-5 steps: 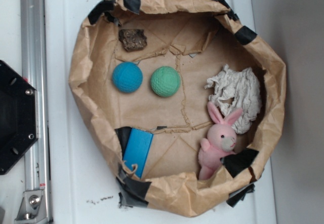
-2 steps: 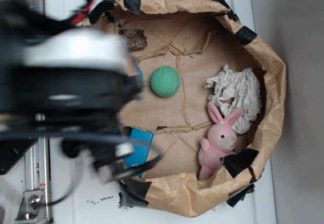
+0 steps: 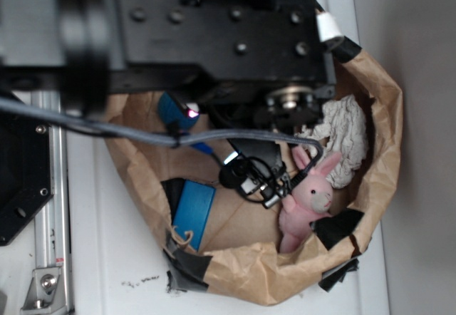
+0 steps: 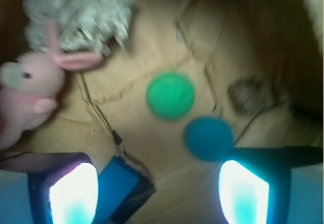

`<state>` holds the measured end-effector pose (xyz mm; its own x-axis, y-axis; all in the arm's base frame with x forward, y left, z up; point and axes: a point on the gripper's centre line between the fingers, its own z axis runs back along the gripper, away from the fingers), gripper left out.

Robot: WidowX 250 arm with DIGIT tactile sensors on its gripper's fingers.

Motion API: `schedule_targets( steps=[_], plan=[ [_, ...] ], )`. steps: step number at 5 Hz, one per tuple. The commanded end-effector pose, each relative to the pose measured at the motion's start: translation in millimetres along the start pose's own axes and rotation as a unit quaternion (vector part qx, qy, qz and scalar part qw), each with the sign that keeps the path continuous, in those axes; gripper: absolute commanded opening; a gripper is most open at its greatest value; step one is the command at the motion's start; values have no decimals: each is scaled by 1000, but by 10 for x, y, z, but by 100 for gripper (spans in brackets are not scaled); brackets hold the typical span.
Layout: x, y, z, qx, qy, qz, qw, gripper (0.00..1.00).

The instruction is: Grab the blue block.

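The blue block (image 3: 192, 212) is a sky-blue slab lying against the brown paper bag's lower-left wall (image 3: 135, 179), next to black tape. My arm (image 3: 214, 30) hangs over the bag's upper half, and its fingers can partly be made out in the exterior view. In the blurred wrist view my gripper (image 4: 158, 189) is open and well above the floor. Its two glowing pads (image 4: 73, 193) stand wide apart with nothing between them. There the blue block (image 4: 117, 191) shows just inside the left pad.
A green ball (image 4: 170, 95), a blue ball (image 4: 208, 138) and a brown lump (image 4: 250, 95) lie on the bag floor. A pink toy bunny (image 3: 308, 204) and a crumpled white cloth (image 3: 345, 133) sit at the right. A metal rail (image 3: 50, 187) runs along the left.
The arm has swung in from the left, further over the bag. It now hides the green ball, the brown lump and most of the blue ball in the exterior view. The objects have not moved.
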<state>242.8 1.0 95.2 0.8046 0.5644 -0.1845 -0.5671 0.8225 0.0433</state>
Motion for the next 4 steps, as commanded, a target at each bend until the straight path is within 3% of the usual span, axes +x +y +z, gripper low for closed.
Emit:
schedule_targets(
  steps=[1, 3, 4],
  plan=[
    [-40, -55, -533, -37, 73, 56, 995, 100],
    [-329, -199, -616, -129, 95, 58, 985, 100],
    [-412, -175, -623, -140, 104, 87, 981, 100]
  ],
)
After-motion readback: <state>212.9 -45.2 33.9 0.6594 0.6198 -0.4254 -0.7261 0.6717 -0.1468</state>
